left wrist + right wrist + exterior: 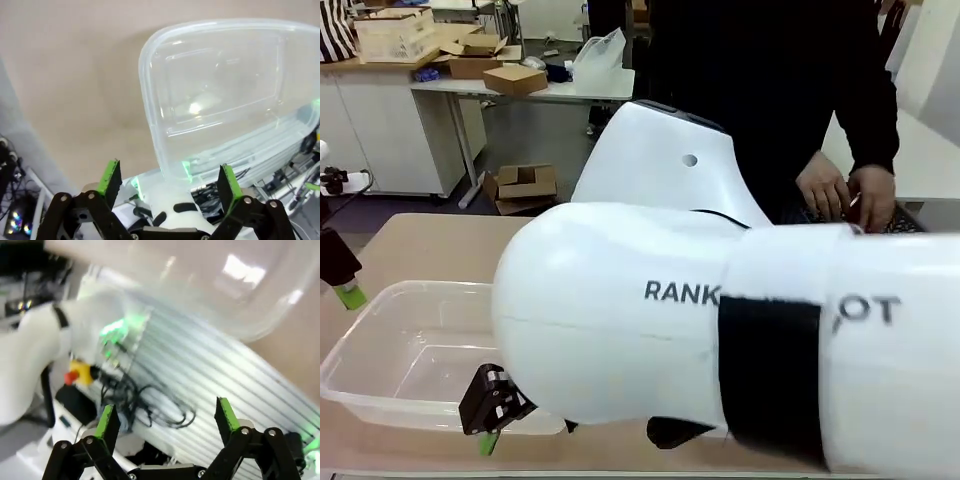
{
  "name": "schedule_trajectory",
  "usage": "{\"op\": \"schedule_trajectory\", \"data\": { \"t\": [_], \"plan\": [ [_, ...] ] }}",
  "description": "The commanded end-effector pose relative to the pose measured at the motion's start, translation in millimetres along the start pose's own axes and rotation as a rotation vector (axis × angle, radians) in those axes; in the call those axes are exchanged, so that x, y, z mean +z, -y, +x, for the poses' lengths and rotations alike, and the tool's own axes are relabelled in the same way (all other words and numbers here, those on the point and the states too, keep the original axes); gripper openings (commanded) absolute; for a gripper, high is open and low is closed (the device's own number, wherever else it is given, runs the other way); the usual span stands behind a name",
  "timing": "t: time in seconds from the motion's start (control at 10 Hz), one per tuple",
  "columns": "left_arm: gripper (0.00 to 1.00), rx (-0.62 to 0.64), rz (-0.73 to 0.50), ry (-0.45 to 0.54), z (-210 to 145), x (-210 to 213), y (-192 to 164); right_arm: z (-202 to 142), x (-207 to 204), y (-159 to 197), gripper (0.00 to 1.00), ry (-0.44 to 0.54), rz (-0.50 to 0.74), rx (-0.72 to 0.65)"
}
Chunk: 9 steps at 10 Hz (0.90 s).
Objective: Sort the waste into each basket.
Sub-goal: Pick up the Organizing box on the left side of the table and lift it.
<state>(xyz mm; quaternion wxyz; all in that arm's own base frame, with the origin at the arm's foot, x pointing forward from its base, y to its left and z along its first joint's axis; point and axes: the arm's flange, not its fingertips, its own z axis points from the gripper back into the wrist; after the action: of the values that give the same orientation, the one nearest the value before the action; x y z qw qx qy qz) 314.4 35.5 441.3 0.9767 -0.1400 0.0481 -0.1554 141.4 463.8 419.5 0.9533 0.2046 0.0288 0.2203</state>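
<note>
Crossing from the right edge, white right arm (650, 320) spans the front frame. Clear basket (380, 300) sits lower left on the counter (430, 245). Right hand (165, 407) released, grasping nothing, basket at top of its view. Left hand (169, 170) likewise released; basket upper right.

left claw (169, 170) agape, right claw (166, 408) agape
</note>
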Motion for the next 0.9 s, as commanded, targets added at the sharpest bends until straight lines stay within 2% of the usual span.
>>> {"op": "schedule_trajectory", "data": {
  "t": [0.0,0.1,0.2,0.4,0.6,0.8],
  "plan": [
    [1.0,-0.079,-0.016,-0.015,-5.7,1.5,4.3,-25.1,-3.7,-21.3,1.0,-0.059,0.071,0.051],
    [1.0,0.0,0.0,0.0,0.0,0.0,0.0,0.0,0.0,0.0,1.0,0.0,0.0,0.0],
    [1.0,0.032,0.015,0.018,4.8,-2.2,-1.4,16.1,5.3,9.1,1.0,0.07,-0.109,-0.16],
    [1.0,0.055,-0.025,0.039,10.3,-8.7,-16.9,50.9,-4.4,18.9,1.0,0.122,-0.229,-0.33],
    [1.0,0.046,-0.034,-0.041,18.4,-22.1,-30.2,69.9,-1.1,25.9,1.0,0.176,-0.292,-0.435],
    [1.0,0.008,-0.09,-0.064,34.2,-36.3,-37.3,91.1,-18.5,22.5,1.0,0.176,-0.366,-0.469]
  ]
}}
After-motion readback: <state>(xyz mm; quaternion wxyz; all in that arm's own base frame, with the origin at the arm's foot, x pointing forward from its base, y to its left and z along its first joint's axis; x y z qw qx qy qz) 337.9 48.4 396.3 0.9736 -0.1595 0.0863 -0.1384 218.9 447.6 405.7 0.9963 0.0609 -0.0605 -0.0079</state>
